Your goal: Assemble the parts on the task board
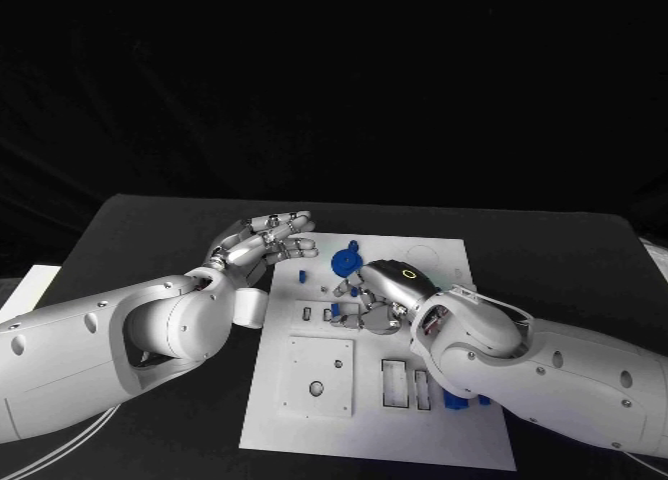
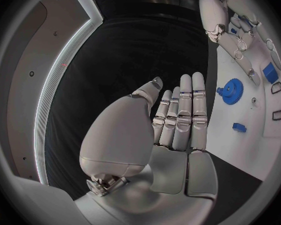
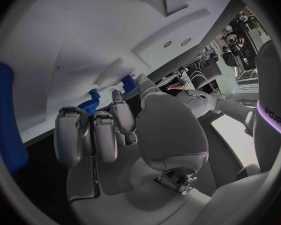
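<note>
**Right hand low over the board, left hand held flat beside it**

The task board (image 1: 366, 400), a white plate, lay in the middle of the black surface (image 1: 565, 250), its long side running away from the robot. Small blue parts (image 1: 344, 262) sat toward its far end, among them a blue gear (image 2: 230, 90) that lay flat on the white, with a smaller blue piece (image 2: 239, 127) a little apart from it. More blue pieces (image 1: 457, 400) lay at the board's right edge, close under the right forearm. Nearer the robot the board carried a raised square panel (image 1: 318, 376) and a pair of dark rectangular slots (image 1: 406, 385).

The right hand (image 1: 380, 295) was over the middle of the board, palm down, its fingers (image 1: 366, 318) curled toward the plate above the small pieces there. From behind its wrist the fingers (image 3: 93, 135) were bent in side by side, with blue pieces just past their tips. Whether they pinched one of them, or were merely held over the board, I could not tell.

The left hand (image 1: 262, 240) stood off the board's far left corner, above the dark surface. Its fingers (image 2: 181, 112) were straight and pressed together, the thumb alongside, the palm flat and holding nothing. The blue gear lay just beyond it on the board, apart from its fingertips.
</note>
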Motion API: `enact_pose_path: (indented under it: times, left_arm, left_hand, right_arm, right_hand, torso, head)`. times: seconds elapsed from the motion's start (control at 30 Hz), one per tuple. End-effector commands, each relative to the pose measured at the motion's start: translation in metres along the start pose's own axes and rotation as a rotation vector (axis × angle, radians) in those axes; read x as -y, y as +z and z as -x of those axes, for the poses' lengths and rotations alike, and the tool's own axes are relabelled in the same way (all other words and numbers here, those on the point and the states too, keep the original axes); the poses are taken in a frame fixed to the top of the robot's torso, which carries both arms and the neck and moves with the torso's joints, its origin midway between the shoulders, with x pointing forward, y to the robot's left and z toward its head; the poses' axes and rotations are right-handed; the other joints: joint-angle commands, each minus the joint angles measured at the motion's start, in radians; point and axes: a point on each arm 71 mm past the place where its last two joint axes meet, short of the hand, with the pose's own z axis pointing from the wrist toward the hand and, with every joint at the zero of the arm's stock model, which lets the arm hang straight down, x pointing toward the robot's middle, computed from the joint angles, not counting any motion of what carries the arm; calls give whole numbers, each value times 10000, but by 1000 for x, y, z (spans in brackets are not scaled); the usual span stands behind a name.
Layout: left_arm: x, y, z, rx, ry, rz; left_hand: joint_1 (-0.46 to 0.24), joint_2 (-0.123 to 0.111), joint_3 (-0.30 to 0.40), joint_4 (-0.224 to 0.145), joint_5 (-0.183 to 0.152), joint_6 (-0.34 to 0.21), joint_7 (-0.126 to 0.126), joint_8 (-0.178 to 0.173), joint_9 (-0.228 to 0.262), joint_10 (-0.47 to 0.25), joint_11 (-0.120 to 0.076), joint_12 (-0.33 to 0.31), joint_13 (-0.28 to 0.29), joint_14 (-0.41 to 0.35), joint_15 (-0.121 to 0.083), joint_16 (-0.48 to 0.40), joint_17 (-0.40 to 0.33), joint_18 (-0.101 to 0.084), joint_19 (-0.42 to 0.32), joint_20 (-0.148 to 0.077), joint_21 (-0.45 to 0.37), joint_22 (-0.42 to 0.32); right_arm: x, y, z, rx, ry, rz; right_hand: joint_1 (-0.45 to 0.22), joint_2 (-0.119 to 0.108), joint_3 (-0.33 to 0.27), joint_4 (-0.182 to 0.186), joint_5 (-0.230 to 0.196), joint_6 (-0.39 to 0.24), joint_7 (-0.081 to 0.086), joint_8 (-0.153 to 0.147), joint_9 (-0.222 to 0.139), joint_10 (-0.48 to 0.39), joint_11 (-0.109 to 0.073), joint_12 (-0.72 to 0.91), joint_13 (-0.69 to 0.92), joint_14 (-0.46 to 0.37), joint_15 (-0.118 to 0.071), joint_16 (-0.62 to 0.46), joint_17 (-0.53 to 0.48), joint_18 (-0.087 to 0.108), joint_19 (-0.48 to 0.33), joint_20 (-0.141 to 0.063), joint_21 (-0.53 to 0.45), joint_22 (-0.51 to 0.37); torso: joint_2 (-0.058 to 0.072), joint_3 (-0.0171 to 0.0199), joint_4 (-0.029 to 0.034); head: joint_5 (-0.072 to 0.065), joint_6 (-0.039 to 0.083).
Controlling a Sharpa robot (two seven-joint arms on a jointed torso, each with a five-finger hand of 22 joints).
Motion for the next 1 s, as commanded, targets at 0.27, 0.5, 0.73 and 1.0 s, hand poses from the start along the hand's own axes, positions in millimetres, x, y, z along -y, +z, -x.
enact_pose_path:
  times: [0.27,0.5,0.73,1.0]
  left_arm:
    - [-4,3,5,-340,1015,598]
    - [-12,3,14,-736,2730,1980]
    - [-20,8,19,-1501,5253,4456]
    - [-22,23,11,-2518,9390,7172]
  left_hand:
    - [-961,-290,-39,373,-55,692,-465,174,75,1735,-594,565,336,2257,-656,2133,1620,134,1488,-566,1703,874]
    - [-1945,-564,-975,971,-142,1293,-979,715,446,3245,-1270,3162,2466,3273,-1168,12798,10979,-565,3510,-1169,6465,6422]
    - [-2450,-175,-1492,1611,-102,1223,-1239,1624,1190,2929,-1397,9184,8368,3406,-1349,13901,12017,-857,3993,-1286,7908,8482]
    - [-2986,-11,-2516,2482,-512,949,-1491,3121,2440,2813,-1575,11193,10387,3406,-1498,13901,12017,-999,4320,-1420,8439,9402]
  right_arm:
    - [-2,-18,26,1594,1145,1897]
    - [14,-41,56,1005,2127,2107]
    - [44,-60,96,1156,3459,981]
    - [79,-71,129,1844,4075,-240]
  right_hand:
    - [252,-31,-120,112,-111,-192,-15,-13,-7,-132,60,-75,264,974,107,-49,2278,71,-14,112,-62,-44]
    - [469,22,-210,157,-40,-215,-4,17,11,-254,74,-252,143,936,124,-153,2136,108,-99,134,-173,-226]
    - [598,151,-293,196,78,-199,-8,35,26,-398,69,-502,-28,872,117,-328,1908,177,-246,134,-381,-579]
    - [660,229,-333,205,214,-193,-11,42,32,-420,63,-544,-68,860,111,-371,1856,190,-269,129,-431,-652]
  torso:
    - [-56,26,-32]
    - [-254,96,-24]
    - [-492,168,-70]
    - [-719,279,-87]
  head:
    - [-2,52]
    - [-1,28]
    - [-1,15]
    - [23,-73]
